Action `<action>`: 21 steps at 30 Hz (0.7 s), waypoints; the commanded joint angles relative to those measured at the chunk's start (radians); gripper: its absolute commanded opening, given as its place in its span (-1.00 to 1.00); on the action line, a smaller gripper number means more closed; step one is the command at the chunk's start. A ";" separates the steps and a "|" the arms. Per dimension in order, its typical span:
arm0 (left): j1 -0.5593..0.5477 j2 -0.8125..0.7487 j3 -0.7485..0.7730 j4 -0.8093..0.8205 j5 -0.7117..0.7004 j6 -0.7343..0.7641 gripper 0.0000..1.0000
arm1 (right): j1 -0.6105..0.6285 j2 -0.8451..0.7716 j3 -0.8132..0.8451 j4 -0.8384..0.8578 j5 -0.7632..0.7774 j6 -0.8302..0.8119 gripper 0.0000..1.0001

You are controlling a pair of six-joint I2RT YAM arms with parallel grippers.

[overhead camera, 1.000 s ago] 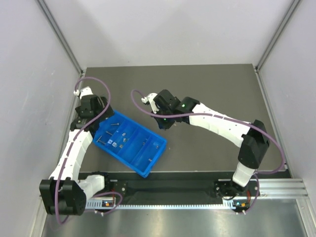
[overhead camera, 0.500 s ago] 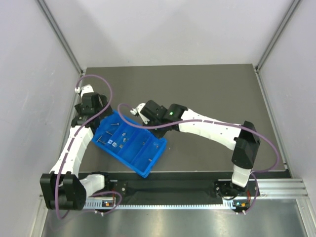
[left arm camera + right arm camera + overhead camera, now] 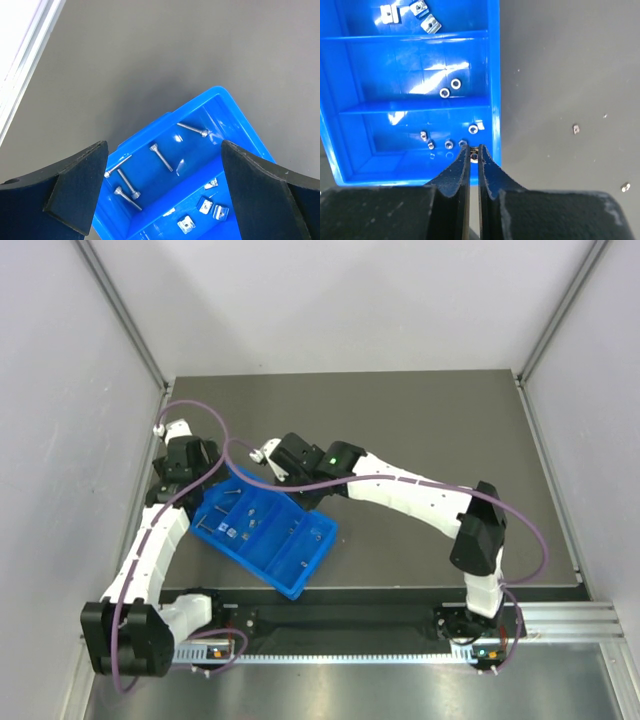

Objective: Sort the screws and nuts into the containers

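The right gripper [image 3: 474,152] has its jaws pressed almost together on what looks like a tiny nut [image 3: 474,156]. The tips hang over the end compartment of the blue tray [image 3: 494,75], just inside its wall. That placement makes sense if the piece is to drop among its own kind.

From 9 to 12 o'clock of the tips, five small round nuts [image 3: 448,144] lie on that compartment's floor, plus one pale piece I cannot identify. The next compartment at 12 o'clock holds two ring-shaped nuts [image 3: 455,83]. The one beyond shows three square nuts [image 3: 430,22] in this view.

Two loose specks [image 3: 575,129] remain on the table [image 3: 560,60], at 3 and 4 o'clock. They are probably parts not yet sorted.

The left gripper [image 3: 164,145] hovers with its jaws spread wide and holding nothing. It is above the tray's far end compartment, where five screws [image 3: 161,157] lie. Its view shows four square nuts at 5 o'clock.
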 commanded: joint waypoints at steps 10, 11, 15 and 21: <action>-0.006 -0.058 -0.056 0.101 -0.024 0.010 0.98 | 0.004 0.044 0.057 -0.004 -0.058 -0.042 -1.00; -0.011 -0.062 -0.058 0.103 -0.026 0.010 0.98 | 0.005 0.037 0.013 0.005 -0.064 -0.037 -1.00; -0.018 -0.069 -0.058 0.106 -0.032 0.017 0.98 | 0.008 0.011 -0.048 0.019 -0.087 -0.028 -1.00; -0.041 -0.083 -0.062 0.113 -0.055 0.036 0.98 | 0.028 0.005 -0.088 0.050 -0.103 -0.061 -0.91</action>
